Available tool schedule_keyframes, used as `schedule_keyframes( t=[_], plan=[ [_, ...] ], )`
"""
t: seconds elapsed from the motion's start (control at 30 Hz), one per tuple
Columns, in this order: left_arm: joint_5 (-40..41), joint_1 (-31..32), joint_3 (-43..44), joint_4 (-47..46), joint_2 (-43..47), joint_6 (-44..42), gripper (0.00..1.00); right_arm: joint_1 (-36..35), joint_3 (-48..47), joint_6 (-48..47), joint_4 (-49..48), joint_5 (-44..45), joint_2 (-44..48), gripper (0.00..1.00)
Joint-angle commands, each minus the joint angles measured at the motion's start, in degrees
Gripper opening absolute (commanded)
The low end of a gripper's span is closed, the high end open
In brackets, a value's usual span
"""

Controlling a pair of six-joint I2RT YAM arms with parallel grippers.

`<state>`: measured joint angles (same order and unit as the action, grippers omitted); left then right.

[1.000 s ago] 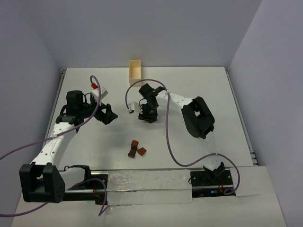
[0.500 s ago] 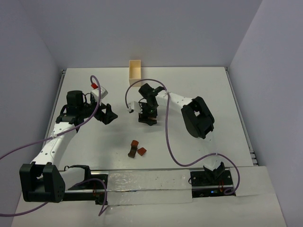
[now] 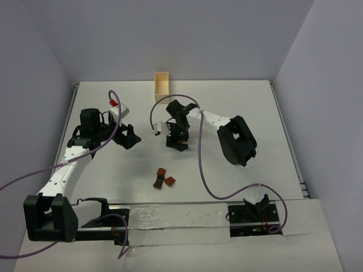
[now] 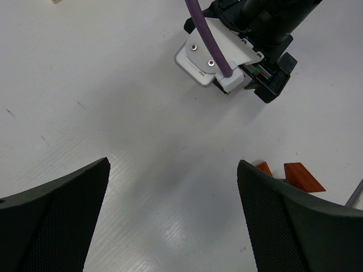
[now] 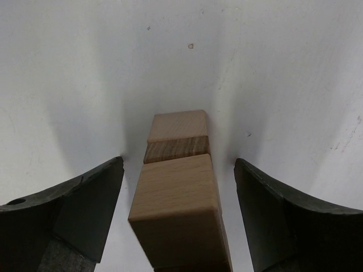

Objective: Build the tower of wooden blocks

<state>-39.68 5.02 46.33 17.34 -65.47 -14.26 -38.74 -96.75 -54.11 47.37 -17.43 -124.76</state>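
Your tan cubes (image 5: 178, 215) are sitting touching one another near the middle of the worktop (image 3: 244, 102), a little toward its far edge. Your right gripper (image 3: 177, 143) is hanging over them with its jaws spread wide, a finger on either side and neither one touching wood. Nearer the near edge the reddish-brown pieces (image 3: 164, 179) are lying in a small cluster. Your left gripper (image 4: 173, 167) is waiting toward the left edge, fingers parted and holding nothing, and the pale wooden box (image 3: 162, 85) is sitting at the far edge.
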Motion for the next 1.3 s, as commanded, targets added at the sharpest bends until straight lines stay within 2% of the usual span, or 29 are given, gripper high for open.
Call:
schedule_keyframes(
  t=[0.0, 0.37, 0.63, 0.77, 0.93, 1.0, 1.1, 1.17, 1.27],
  plan=[
    [-0.84, -0.27, 0.54, -2.4, 0.45, -0.58, 0.99, -0.55, -2.74, -0.86, 2.46, -0.96, 5.15, 0.86],
    [-0.76, -0.27, 0.7, -2.15, 1.03, -0.3, 0.99, -0.55, -6.21, -0.04, 6.34, -3.28, 10.38, 0.88],
    [-0.84, -0.27, 1.04, -1.98, 1.15, 0.21, 0.99, -0.31, -8.77, 3.45, 8.41, -7.78, 19.15, 0.89],
    [-0.77, -0.27, 0.57, -2.75, 1.68, 0.96, 0.99, 2.16, -6.65, 14.08, 2.09, -8.31, 23.71, 0.88],
    [-0.74, -0.27, 0.43, -2.93, 2.01, 1.25, 0.99, 6.76, 0.98, 36.88, -7.8, -2.76, 28.36, 0.8],
    [-0.66, -0.27, 0.43, -2.94, 2.1, 1.43, 0.99, 7.49, 3.75, 40.66, -9.28, -0.61, 29.48, 0.77],
    [-0.67, -0.27, 0.35, -3.28, 2.01, 1.95, 0.99, 9.12, 11.87, 50.6, -16.37, 2.07, 33.19, 0.74],
    [-0.92, -0.27, 0.52, -3.5, 1.84, 2.3, 0.99, 9.65, 16.22, 54.01, -20.58, 3.54, 35.1, 0.71],
    [-0.86, -0.27, 0.67, -3.54, 1.82, 2.72, 0.99, 10.33, 19.4, 61.12, -22.91, 9.13, 33.71, 0.62]
  ],
)
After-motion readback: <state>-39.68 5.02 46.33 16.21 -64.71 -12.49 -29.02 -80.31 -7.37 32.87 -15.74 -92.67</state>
